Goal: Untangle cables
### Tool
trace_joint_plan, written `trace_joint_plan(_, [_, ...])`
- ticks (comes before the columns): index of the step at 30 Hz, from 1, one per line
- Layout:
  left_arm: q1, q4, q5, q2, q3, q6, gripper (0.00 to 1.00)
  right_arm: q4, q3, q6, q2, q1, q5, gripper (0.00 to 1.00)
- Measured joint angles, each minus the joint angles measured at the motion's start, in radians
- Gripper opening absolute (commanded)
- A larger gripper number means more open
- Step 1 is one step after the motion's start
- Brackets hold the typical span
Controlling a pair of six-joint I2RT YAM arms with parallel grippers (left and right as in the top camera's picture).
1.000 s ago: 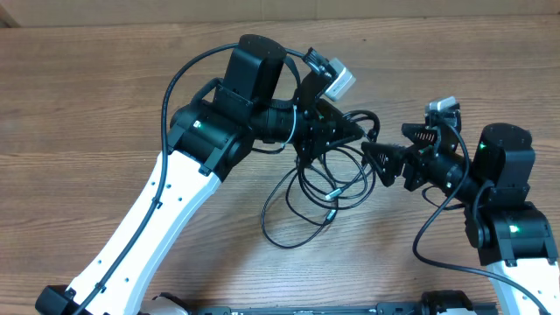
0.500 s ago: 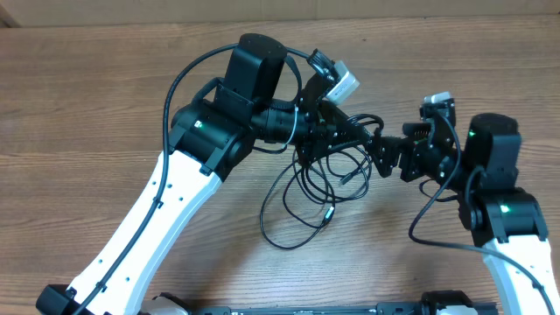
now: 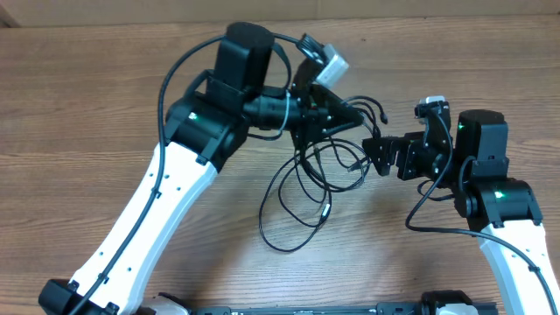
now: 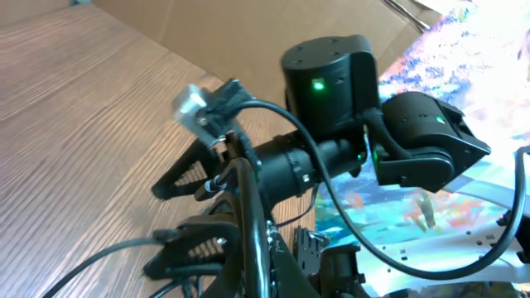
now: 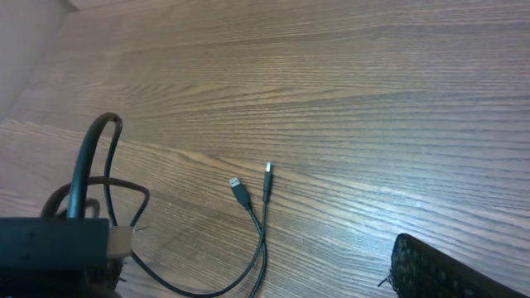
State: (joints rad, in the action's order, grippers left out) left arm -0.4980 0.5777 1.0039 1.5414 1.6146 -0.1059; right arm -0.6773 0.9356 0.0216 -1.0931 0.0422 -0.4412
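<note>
The thin black cables [image 3: 290, 194] hang in tangled loops from my left gripper [image 3: 348, 115] down to the wooden table. The left gripper is shut on a strand near the bunch's top, and that strand runs between its fingers in the left wrist view [image 4: 248, 257]. A few plug ends [image 3: 380, 109] stick out to the right of it. My right gripper [image 3: 373, 156] is open and empty, just right of the bunch and pointing left at it. The right wrist view shows two plug ends [image 5: 241, 191] lying on the table, with their cords [image 5: 263, 232] running toward the camera.
The right arm [image 4: 331, 74] fills the left wrist view, close ahead. Thick black arm wire [image 3: 175, 74] arcs over the left arm. Brown cardboard [image 3: 437, 9] lines the table's far edge. Bare wood lies left and front of the loops.
My left gripper has barely moved, and the cable loops look much the same. My right gripper has moved lower.
</note>
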Motion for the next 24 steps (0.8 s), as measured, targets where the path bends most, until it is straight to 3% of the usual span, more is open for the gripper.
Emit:
trace_joint_plan(9, [0.099,0.021,0.018,-0.016,-0.006,0.0,0.04,-0.058,0.015,0.005,0.0,0.006,-0.021,1.0])
trace_joint_plan(24, [0.118,0.021,0.057,-0.061,-0.006,0.0,0.04,-0.101,0.01,0.003,-0.011,0.005,-0.261,1.0])
